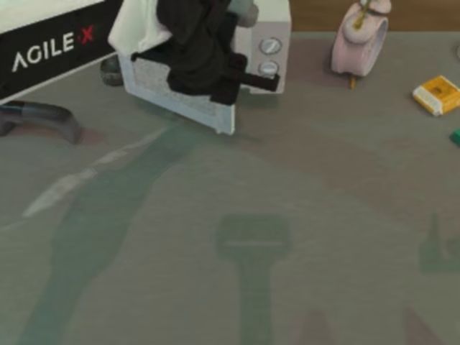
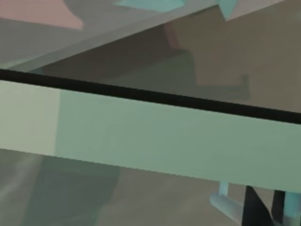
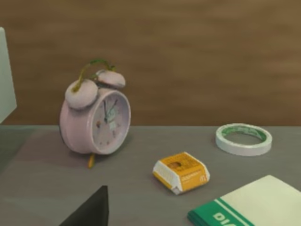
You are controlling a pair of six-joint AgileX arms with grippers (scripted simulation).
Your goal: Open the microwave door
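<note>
Bench (image 1: 302, 215), left to right. Microwave (image 1: 277, 29), eleven o'clock: its microwave door (image 1: 180, 93) swung partly out, free edge toward six. Left tool (image 1: 251, 80) over the door near the knob panel, evidently hauling it; tool's grip: cannot tell. Pink alarm clock (image 1: 357, 44), one o'clock. Yellow box (image 1: 437, 95), three o'clock. Right arm unseen.

A rendered robot test bench, dressed with household odds and ends. A grey tabletop (image 1: 287, 215) stands before a wood-panelled wall (image 3: 188, 56). Left of the left claw (image 1: 269, 83) is its own arm, marked AGILE X; to its right are a pink alarm clock (image 3: 96, 117), a burger box (image 3: 182, 172) and a tape roll (image 3: 243, 139).
</note>
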